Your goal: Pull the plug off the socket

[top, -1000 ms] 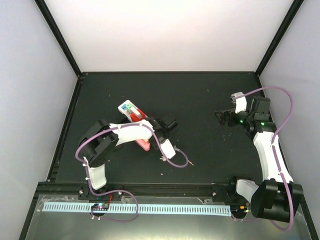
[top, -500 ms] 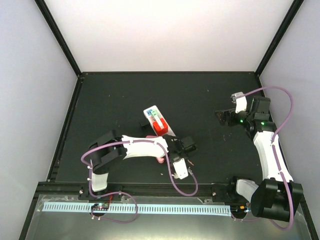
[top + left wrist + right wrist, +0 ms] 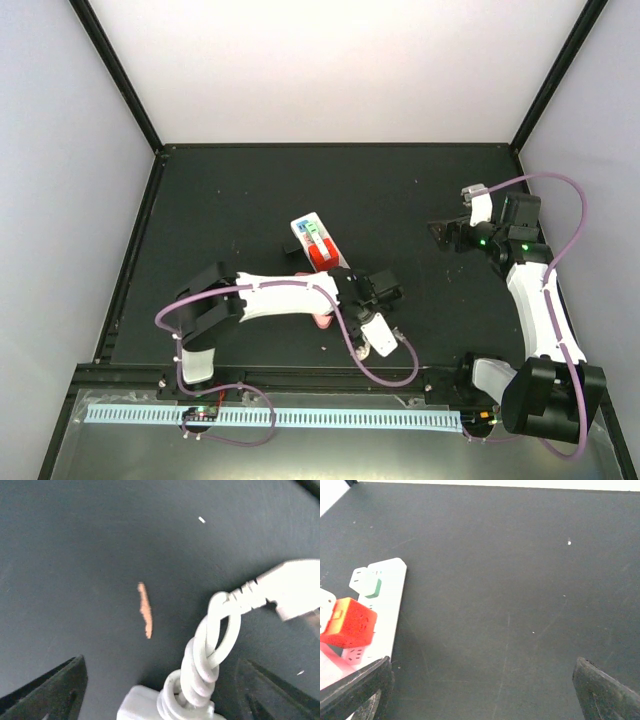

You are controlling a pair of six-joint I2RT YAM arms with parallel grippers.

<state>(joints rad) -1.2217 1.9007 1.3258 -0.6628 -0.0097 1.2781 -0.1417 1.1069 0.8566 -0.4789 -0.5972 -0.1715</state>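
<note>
Left pincer point(image 3: 157, 672): fingers spread wide, straddling the knotted cord point(image 3: 207, 655). As far as the wrist view shows they do not touch it; nothing gripped. The cord runs from a white block at the frame's lower edge, probably the strip's end, up to its own white cord plug point(image 3: 295, 585), which lies loose on the tabletop point(image 3: 75, 555). Orange streak point(image 3: 145, 610) beside the knot.

Right pincer point(image 3: 482, 665): wide, empty, hovering well apart from the work and facing it.

Power strip point(image 3: 390, 600): flat on the tabletop, a little left of centre, near end under the left arm. Red cube plug point(image 3: 349, 622) sits on its face; a green-faced plug point(image 3: 366, 583) is seated near the far end.

Status: judged not done. The plug looks seated and neither pincer is on it. Remaining: grip the red cube (likely target, not certain), steady the strip with the other pincer, pull straight off.
</note>
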